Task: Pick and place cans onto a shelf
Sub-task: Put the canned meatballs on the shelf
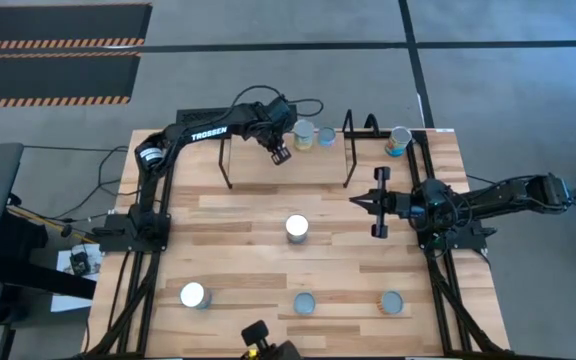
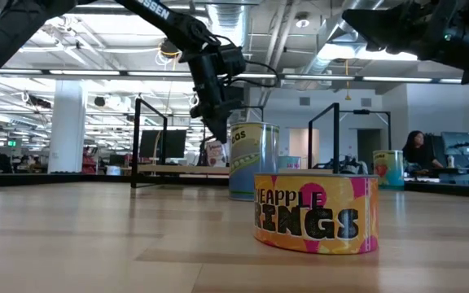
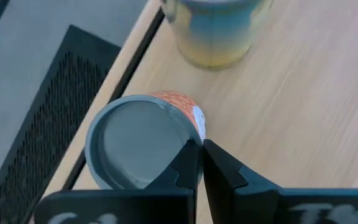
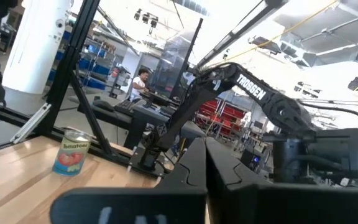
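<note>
High view: left gripper (image 1: pixel 281 155), fingers pressed together and empty, hangs by the wire-framed shelf (image 1: pixel 288 170), close to two small cylindrical tins (image 1: pixel 304 134) near the table's far edge. Right gripper (image 1: pixel 379 202), fingers likewise closed, waits at mid-table. A shiny silver-topped can (image 1: pixel 297 228) stands centrally; smooth wooden tabletop (image 1: pixel 238 270) surrounds it.

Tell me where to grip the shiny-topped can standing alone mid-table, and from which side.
Take the mid-table can by its curved side wall, coming straight down over the lid. It stands upright with nothing touching it, so fingers can straddle it. The right gripper looks nearer.
</note>
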`<act>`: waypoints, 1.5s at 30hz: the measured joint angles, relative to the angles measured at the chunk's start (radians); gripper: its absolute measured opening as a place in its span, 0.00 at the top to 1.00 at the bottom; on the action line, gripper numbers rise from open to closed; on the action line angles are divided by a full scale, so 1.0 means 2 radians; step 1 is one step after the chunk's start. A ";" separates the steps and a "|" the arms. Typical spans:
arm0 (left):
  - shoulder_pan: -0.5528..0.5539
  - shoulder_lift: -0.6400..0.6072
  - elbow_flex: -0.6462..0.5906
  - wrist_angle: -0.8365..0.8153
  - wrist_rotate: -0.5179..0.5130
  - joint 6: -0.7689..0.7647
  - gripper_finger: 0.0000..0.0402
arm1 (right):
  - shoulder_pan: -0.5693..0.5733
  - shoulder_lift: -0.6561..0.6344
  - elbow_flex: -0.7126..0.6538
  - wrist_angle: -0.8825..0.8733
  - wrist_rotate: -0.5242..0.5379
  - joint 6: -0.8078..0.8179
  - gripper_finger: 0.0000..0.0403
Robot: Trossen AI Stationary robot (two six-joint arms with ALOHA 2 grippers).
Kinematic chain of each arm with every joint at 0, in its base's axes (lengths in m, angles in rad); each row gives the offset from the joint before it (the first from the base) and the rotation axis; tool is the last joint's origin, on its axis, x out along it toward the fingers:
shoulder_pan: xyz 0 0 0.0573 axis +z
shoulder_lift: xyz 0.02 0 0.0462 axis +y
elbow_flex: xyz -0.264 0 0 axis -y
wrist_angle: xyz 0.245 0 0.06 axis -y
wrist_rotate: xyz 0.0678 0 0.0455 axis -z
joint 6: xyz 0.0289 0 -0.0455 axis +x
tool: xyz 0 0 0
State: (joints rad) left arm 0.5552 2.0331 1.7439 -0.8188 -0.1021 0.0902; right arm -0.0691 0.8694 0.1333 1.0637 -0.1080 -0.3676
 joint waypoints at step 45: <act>-0.001 -0.001 0.000 -0.004 0.006 -0.004 0.96 | 0.005 0.000 0.000 0.007 0.000 -0.004 0.98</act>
State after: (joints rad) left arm 0.5534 2.0312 1.7439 -0.8267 -0.0910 0.0817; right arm -0.0586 0.8693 0.1333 1.0782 -0.1078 -0.3748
